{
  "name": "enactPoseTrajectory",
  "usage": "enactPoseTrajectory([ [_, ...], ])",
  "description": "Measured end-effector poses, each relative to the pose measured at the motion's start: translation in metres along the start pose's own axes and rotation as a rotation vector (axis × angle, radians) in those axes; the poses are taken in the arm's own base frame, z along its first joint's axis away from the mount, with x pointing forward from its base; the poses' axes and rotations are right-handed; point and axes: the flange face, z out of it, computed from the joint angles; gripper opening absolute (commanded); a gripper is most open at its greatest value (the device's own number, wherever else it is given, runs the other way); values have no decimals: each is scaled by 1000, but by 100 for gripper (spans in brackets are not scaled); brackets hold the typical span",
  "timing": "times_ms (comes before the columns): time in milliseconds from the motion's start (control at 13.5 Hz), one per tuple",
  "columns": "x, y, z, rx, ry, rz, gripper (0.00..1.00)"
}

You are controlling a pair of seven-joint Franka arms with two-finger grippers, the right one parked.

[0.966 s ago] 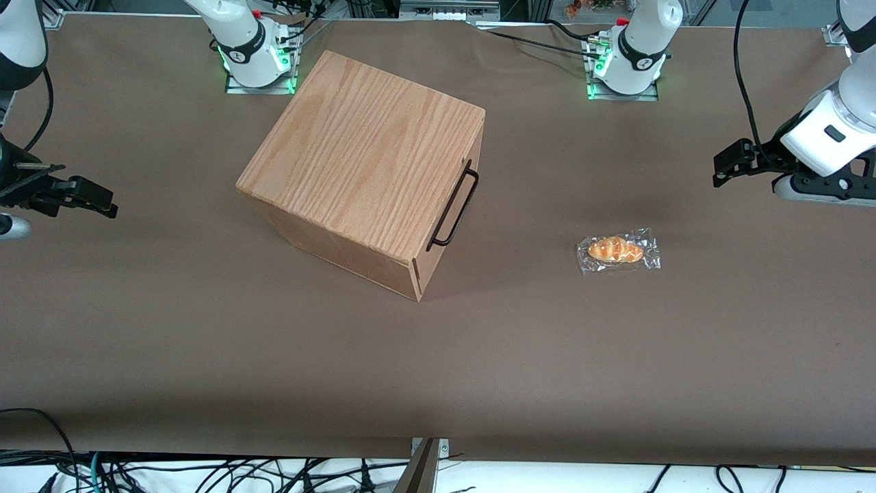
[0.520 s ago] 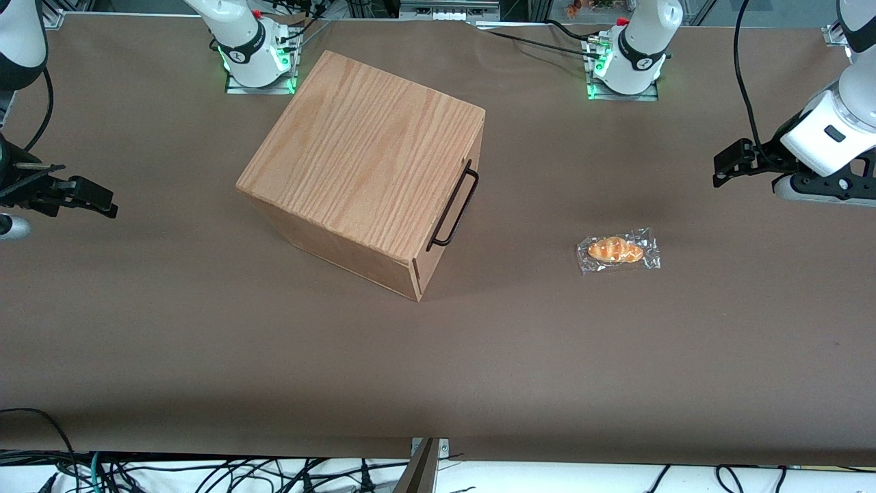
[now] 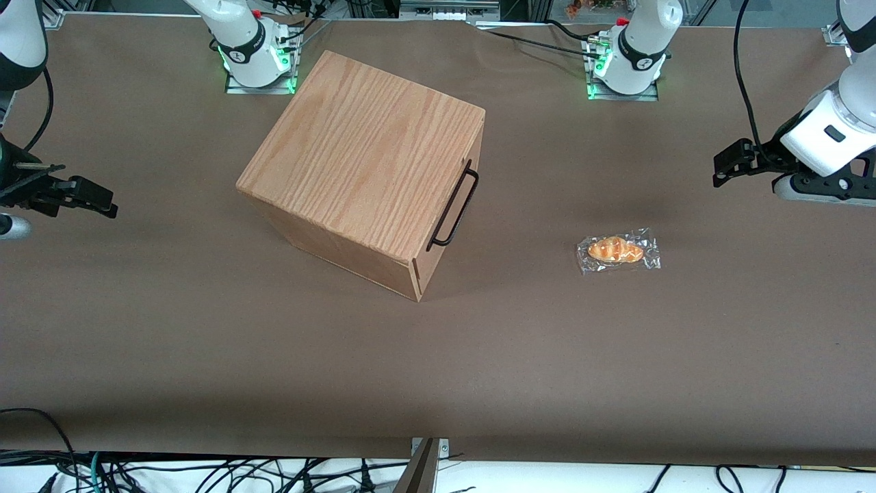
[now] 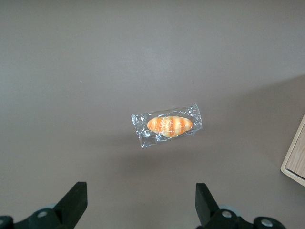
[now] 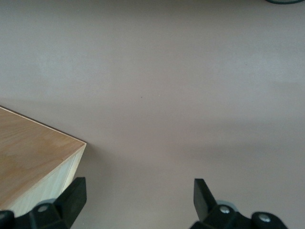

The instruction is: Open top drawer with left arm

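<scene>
The oak-grain cabinet stands mid-table, and one corner of it shows in the left wrist view. Its top drawer is pushed in flush, its front turned toward the working arm's end of the table. The thin black wire handle stands off that front. The left arm hangs above the table at its own end, well away from the handle. Its gripper is open, nothing between the fingers, and points down at the table.
A wrapped orange bread roll lies on the brown table cover between the gripper and the cabinet, slightly nearer the front camera. Two arm bases stand at the table's edge farthest from the front camera.
</scene>
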Motion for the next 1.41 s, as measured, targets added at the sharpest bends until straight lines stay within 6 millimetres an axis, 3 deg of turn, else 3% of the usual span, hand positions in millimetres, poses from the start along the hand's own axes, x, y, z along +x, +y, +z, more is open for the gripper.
enactPoseTrajectory([
  [1115, -2, 0, 2, 0, -22, 0, 100],
  [1412, -3, 9, 2, 0, -26, 16, 100],
])
